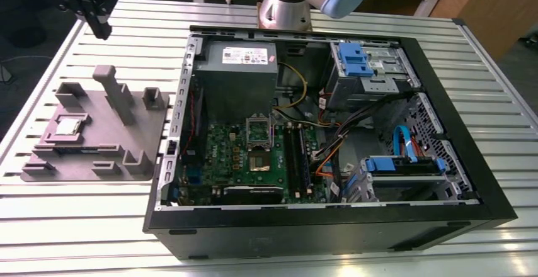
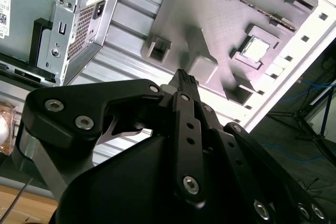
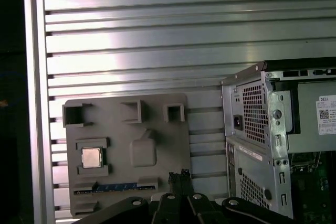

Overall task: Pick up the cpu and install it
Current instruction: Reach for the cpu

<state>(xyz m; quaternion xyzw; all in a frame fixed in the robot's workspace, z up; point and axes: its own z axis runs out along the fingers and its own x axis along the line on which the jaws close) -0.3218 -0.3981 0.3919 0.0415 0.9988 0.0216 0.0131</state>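
We see the cpu (image 1: 67,126) lying flat in a square, low-walled pocket of the matte grey plastic plate (image 1: 109,160). In the exterior view the plate sits at nine o'clock of the open black computer case (image 1: 336,233). The chip is thin, with a smooth silvery metal top that also catches light in the first wrist view (image 3: 91,157).

The gripper (image 1: 101,33) is black jointed metal studded with round screw heads. In the exterior view it hangs at twelve o'clock of the plate, well apart from the chip. Its tapered fingers (image 3: 171,176) are drawn narrow, tips close together, holding nothing.

Both plate and case rest on a ribbed aluminium table (image 1: 84,226). Inside the case lies a green motherboard (image 1: 220,154).
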